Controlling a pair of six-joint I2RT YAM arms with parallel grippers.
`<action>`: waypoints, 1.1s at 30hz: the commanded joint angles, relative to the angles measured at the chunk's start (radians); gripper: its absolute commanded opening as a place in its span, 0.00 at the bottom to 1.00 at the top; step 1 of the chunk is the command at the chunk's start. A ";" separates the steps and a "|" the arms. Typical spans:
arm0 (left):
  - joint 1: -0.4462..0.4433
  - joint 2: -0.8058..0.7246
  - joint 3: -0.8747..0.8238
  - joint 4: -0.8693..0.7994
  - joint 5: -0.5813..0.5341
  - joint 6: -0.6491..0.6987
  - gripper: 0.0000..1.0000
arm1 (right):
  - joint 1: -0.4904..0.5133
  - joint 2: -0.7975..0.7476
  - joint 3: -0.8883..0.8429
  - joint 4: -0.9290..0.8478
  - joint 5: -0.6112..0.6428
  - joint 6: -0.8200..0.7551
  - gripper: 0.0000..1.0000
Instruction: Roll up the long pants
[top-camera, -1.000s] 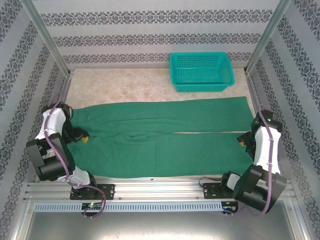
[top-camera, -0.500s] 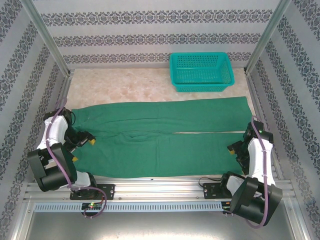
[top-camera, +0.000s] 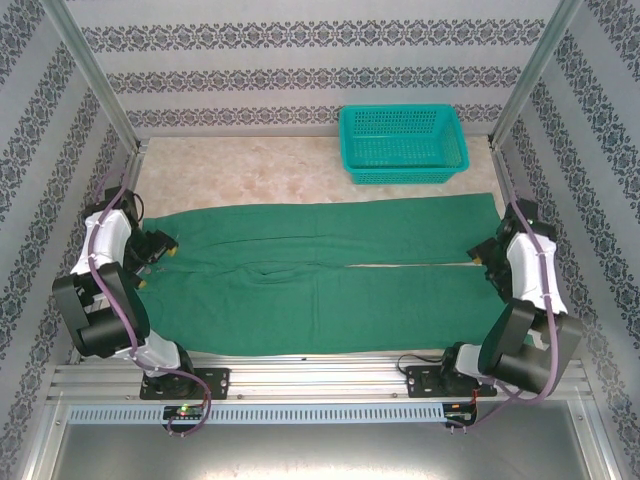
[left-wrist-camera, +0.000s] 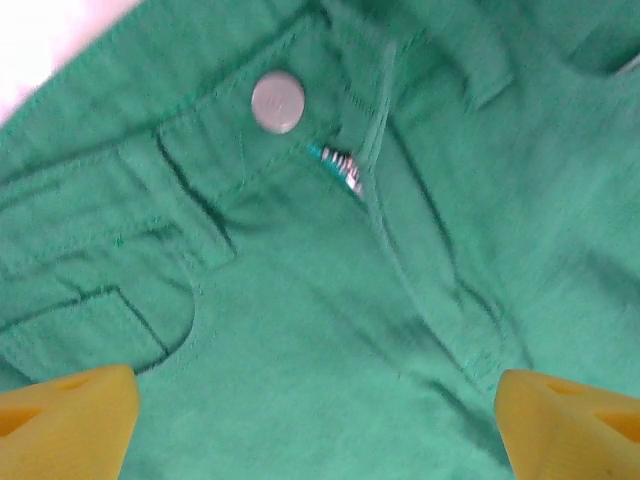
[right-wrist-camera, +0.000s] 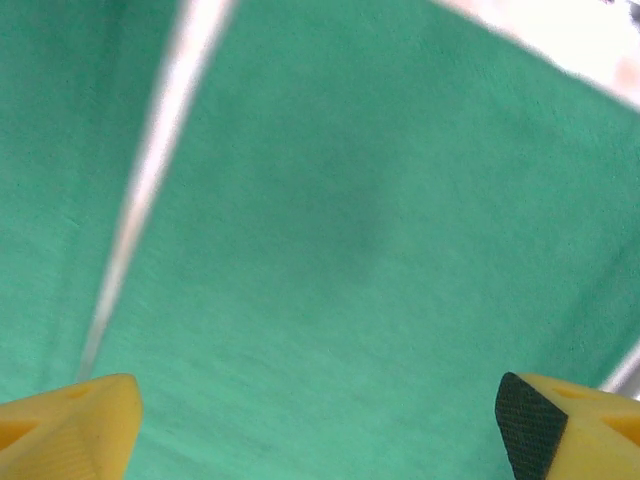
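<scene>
The long pants lie flat and unrolled across the surface, waist to the left. The left pincer hangs wide open and empty over their fly, by the waist button; the right pincer gapes empty over their cuff end. Beyond the pants' far leg sits a teal basket.

Walls: white w/ grey damask bands on 3 sides. Tabletop beige, mottled. Alu posts at back corners.
</scene>
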 joint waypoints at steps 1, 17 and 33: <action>-0.011 -0.025 0.025 0.006 -0.098 0.003 0.93 | 0.015 0.024 0.027 0.016 0.038 -0.049 0.93; 0.000 -0.336 -0.281 -0.088 0.066 -0.043 0.94 | -0.024 -0.257 -0.201 -0.032 -0.049 -0.056 0.93; -0.143 -0.632 -0.248 -0.242 0.077 0.004 0.89 | 0.130 -0.347 -0.187 -0.110 -0.083 -0.073 0.94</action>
